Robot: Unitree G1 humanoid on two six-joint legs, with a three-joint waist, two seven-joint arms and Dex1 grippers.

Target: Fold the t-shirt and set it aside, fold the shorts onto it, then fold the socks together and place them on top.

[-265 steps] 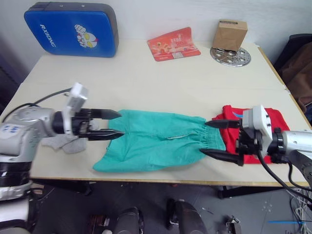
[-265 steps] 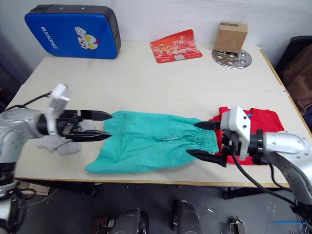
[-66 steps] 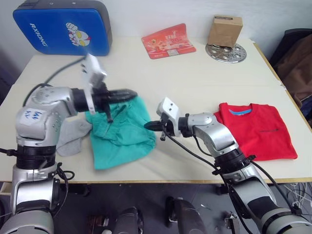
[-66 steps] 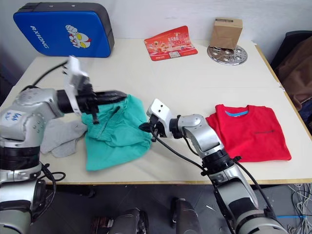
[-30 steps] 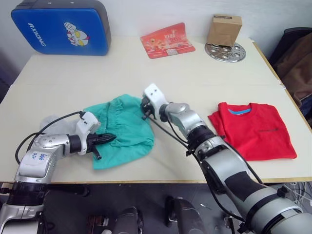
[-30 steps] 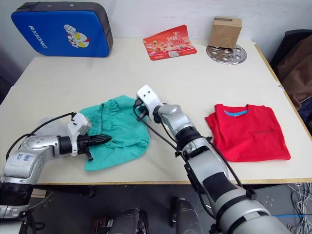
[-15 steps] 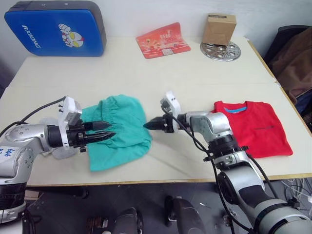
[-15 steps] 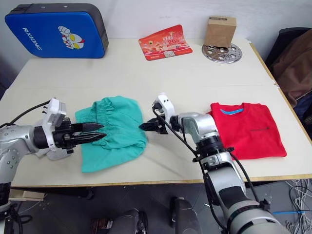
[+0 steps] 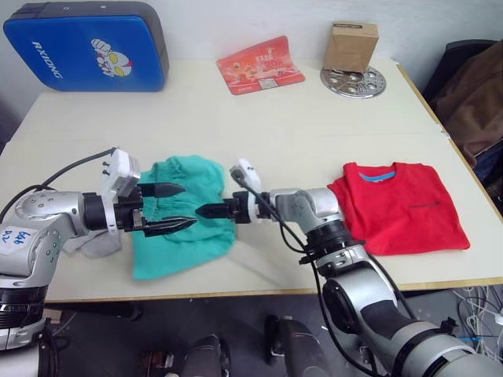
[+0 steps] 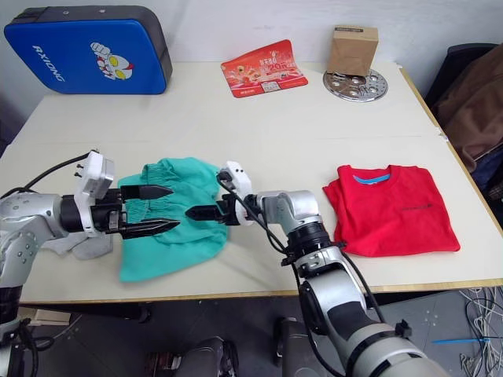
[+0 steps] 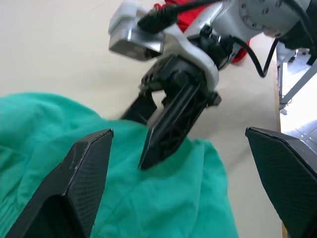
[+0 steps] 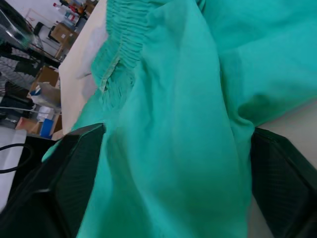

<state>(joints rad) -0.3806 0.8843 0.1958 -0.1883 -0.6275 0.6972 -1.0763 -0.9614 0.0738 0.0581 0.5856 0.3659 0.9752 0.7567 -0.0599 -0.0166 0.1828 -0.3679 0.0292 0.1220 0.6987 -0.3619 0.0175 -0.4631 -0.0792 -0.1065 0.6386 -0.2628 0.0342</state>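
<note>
Both grippers, left gripper [image 9: 174, 207] and right gripper [image 9: 207, 210], were over the folded shorts [image 9: 182, 232] with fingers apart, gripping nothing I could see. The t-shirt [image 9: 397, 206] lay well right of the shorts, and the socks [image 9: 96, 243] just left of them.

We see two silver-grey metal arms with black joints, each ending in a white wrist block and a pair of tapered black fingers, the left gripper [image 9: 167, 208] and the right gripper [image 9: 208, 211]. Black cables loop along both arms, and the left arm [image 9: 35, 228], at the left of the frame, carries a white label with blue handwriting.

Teal-green shorts [image 9: 189, 212], bright red t-shirt [image 9: 397, 206]
</note>
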